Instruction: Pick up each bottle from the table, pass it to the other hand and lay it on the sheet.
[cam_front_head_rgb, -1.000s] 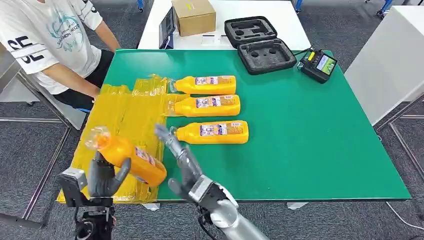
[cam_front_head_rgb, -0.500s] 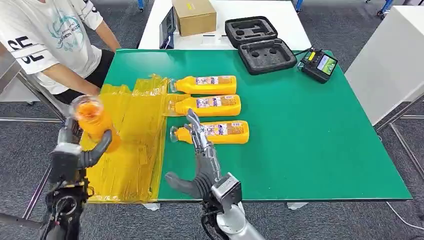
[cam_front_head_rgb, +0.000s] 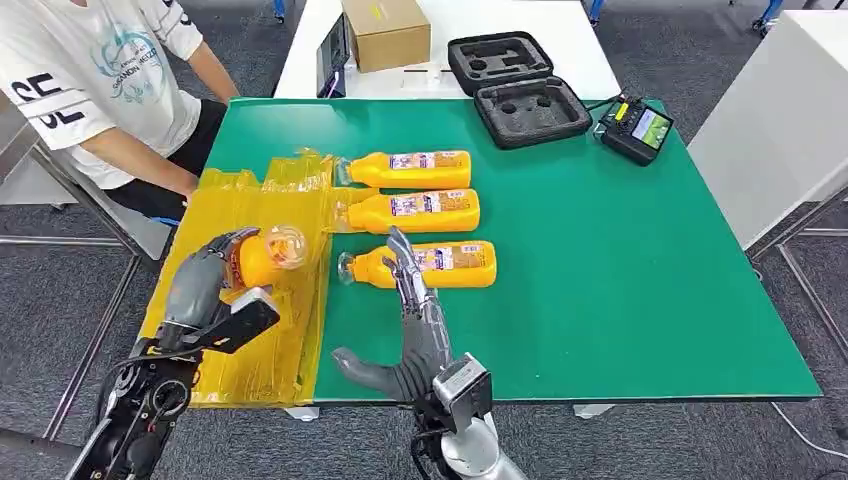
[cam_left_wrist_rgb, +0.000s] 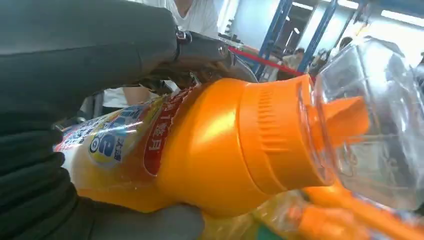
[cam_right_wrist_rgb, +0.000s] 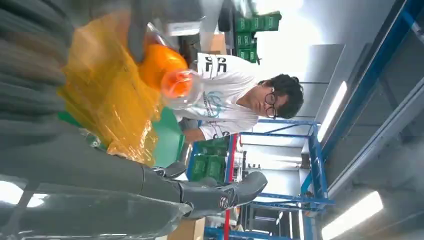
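Observation:
My left hand grips an orange bottle with a clear cap, holding it over the yellow sheet at the table's left side, cap pointing toward the table's middle. The left wrist view shows the same bottle close up in the hand. Three more orange bottles lie on their sides on the green table: a far one, a middle one and a near one. My right hand is open, fingers stretched up toward the near bottle, holding nothing.
A person in a white shirt sits at the table's far left corner. A black foam case, a small device and a cardboard box lie at the back. The green table's right half is bare toward the front.
My left hand swung the bottle from upright at the sheet's left edge to lying sideways over the sheet, nearer the middle. The right hand stayed open near the near bottle.

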